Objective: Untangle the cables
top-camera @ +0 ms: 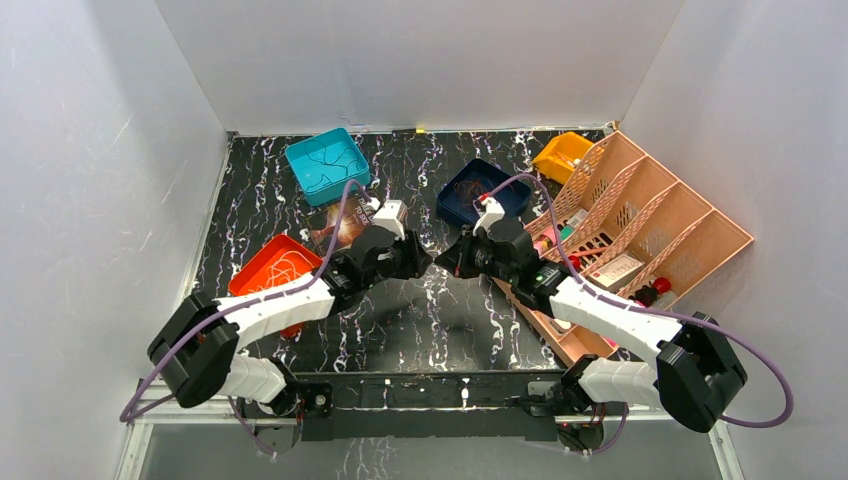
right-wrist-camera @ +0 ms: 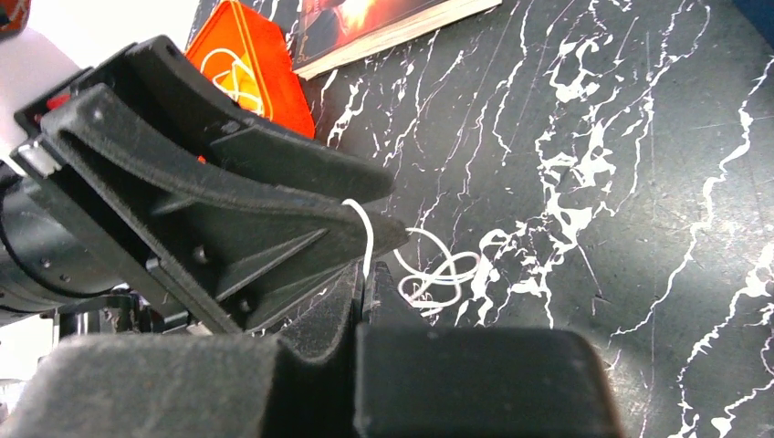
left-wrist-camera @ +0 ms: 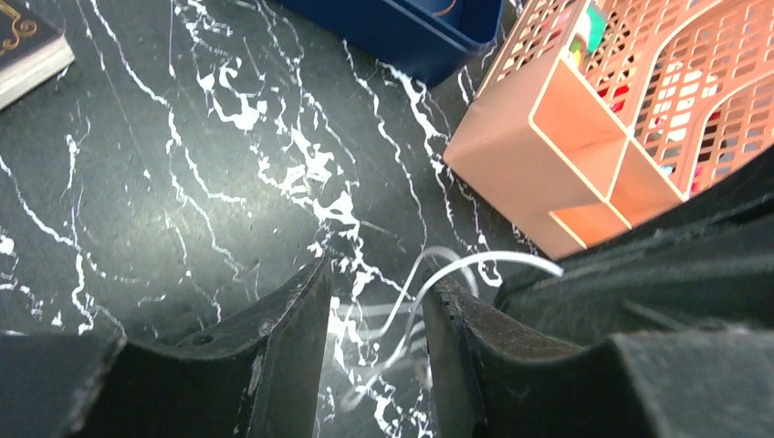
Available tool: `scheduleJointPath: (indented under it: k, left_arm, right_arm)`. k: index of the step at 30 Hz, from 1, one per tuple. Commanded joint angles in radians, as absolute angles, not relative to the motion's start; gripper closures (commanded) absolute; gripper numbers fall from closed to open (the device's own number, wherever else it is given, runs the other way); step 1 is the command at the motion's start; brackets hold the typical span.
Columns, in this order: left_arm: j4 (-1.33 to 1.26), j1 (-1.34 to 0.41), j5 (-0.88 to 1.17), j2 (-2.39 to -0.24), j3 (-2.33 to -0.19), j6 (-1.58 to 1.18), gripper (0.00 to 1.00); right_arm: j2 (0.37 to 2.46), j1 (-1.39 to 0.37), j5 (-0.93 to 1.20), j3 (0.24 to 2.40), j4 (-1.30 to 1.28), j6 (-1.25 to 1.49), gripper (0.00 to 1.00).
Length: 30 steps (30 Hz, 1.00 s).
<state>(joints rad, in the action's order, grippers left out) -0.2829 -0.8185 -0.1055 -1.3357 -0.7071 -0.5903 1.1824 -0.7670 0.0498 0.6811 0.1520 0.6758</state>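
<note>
Right claw (right-wrist-camera: 363, 287) clamped shut on white cable (right-wrist-camera: 438, 272); left claw (left-wrist-camera: 379, 281) half open, cable strand looping between its jaws.

The top camera looks down from high up, far behind both arms. Each wrist camera sits close behind its own tips, left gripper (left-wrist-camera: 379, 278) and right gripper (right-wrist-camera: 365, 274), facing forward and down. Both see the thin white looping cable (left-wrist-camera: 493, 258) just ahead of the tips.
</note>
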Motion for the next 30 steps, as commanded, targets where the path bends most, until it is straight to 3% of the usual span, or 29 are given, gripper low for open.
scheduleJointPath:
  k: [1, 18, 26, 30]
  left_arm:
    - [-0.352, -0.822, -0.136, -1.383, -0.778, -0.585, 0.6]
    - [-0.217, -0.823, -0.349, -1.372, -0.728, -0.526, 0.81]
    - [-0.195, -0.824, -0.387, -1.373, -0.718, -0.52, 0.99]
    - [-0.185, -0.823, -0.397, -1.348, -0.727, -0.515, 1.0]
  right_arm:
    - [1.165, -0.764, 0.096, 0.742, 0.198, 0.695, 1.0]
    - [1.048, -0.764, 0.12, 0.78, 0.104, 0.707, 1.0]
    - [0.987, -0.764, 0.119, 0.788, 0.039, 0.707, 1.0]
    - [0.974, -0.764, 0.109, 0.776, 0.026, 0.706, 1.0]
